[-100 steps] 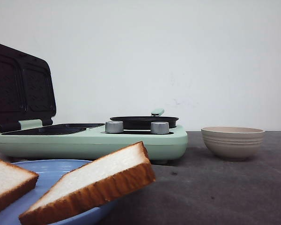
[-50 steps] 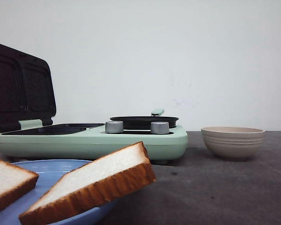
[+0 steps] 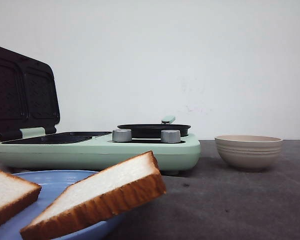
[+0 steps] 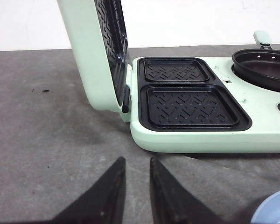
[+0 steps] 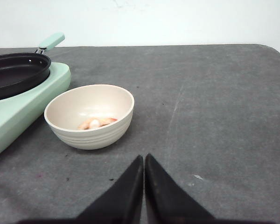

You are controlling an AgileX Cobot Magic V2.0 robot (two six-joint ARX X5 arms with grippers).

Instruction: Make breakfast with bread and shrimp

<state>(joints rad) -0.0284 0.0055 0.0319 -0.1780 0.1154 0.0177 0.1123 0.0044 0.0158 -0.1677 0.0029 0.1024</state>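
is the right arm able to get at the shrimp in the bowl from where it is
Probably yes: the right gripper points at the bowl across bare table, and the shrimp lies uncovered inside. Its fingers look shut, so they must open first.

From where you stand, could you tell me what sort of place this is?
Probably a staged tabletop kitchen: a mint breakfast maker with open sandwich plates, bread on a blue plate, a bowl holding shrimp.

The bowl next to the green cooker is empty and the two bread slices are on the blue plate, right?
Not quite. The bowl isn't empty: the right wrist view shows a shrimp lying inside it. The rest is right: it sits beside the green cooker, and both bread slices are on the blue plate.
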